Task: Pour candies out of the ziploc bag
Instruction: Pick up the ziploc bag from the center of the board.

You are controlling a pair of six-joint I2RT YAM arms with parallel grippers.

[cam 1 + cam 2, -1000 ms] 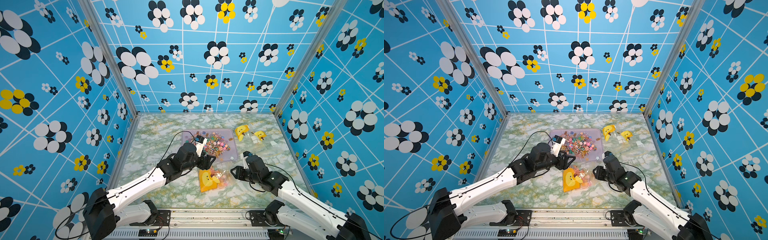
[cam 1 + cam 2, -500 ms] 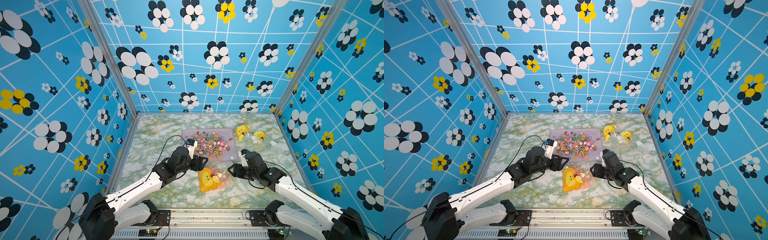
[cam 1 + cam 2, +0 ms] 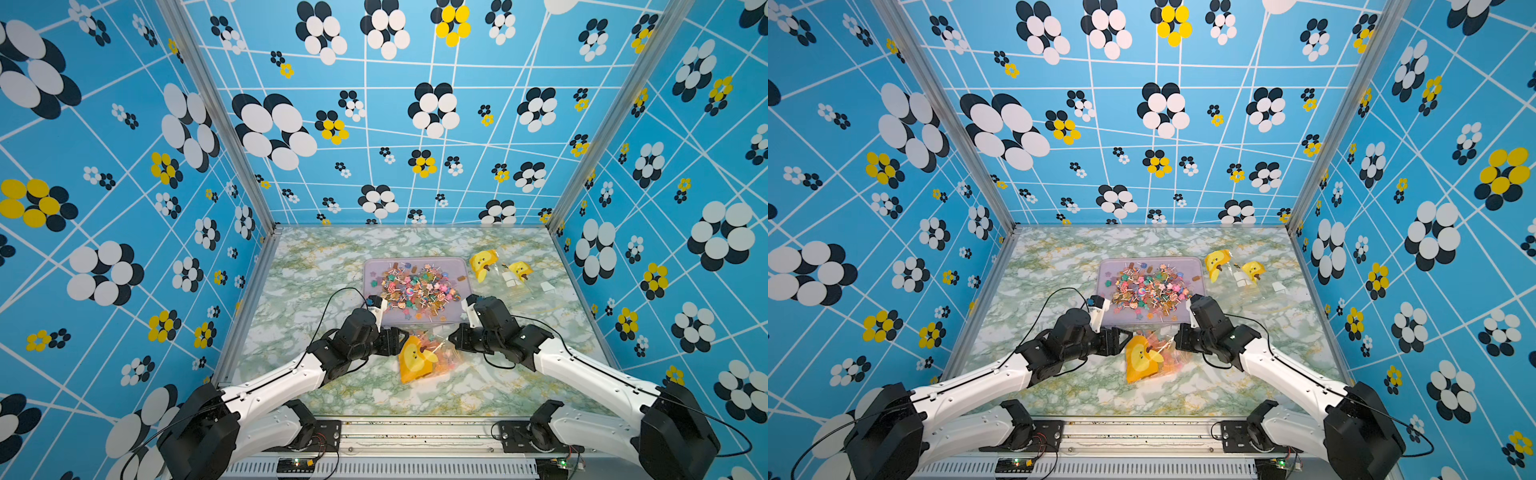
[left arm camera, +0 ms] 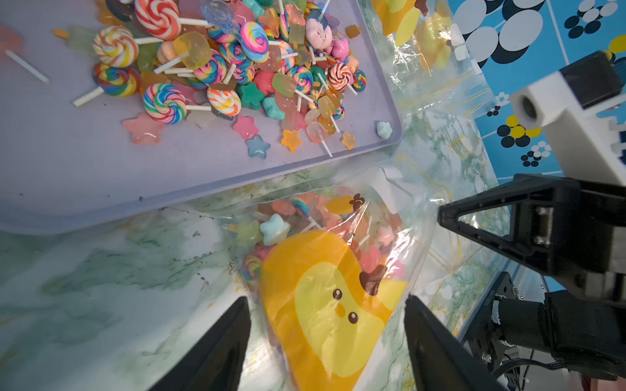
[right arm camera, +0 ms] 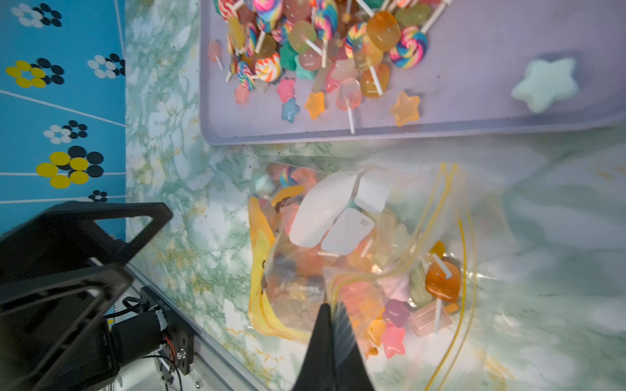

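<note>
Since the bag [image 4: 338, 338] looks limp and slippery with loose candies [image 4: 274, 228], right gripper [image 5: 330, 309] pinches its mouth film; left gripper [image 4: 327, 299] gapes wide above and beside the bag.

The walls [image 3: 124, 166] are bright blue, crossed by thin white lines and dotted with flowers of white-and-black or yellow-and-black petals. The table [image 3: 316, 266] is green-white marble with yellow veins. The tray [image 3: 368, 266] is pale lilac. The candies [image 3: 415, 286] are pink, orange, teal and blue (the lollipops in rainbow swirls, on white sticks). The bag [image 3: 415, 359] is clear, printed with an orange-and-yellow face with a brown tuft, and edged with yellow lines. The arms [image 3: 282, 378] are white with black joints.
</note>
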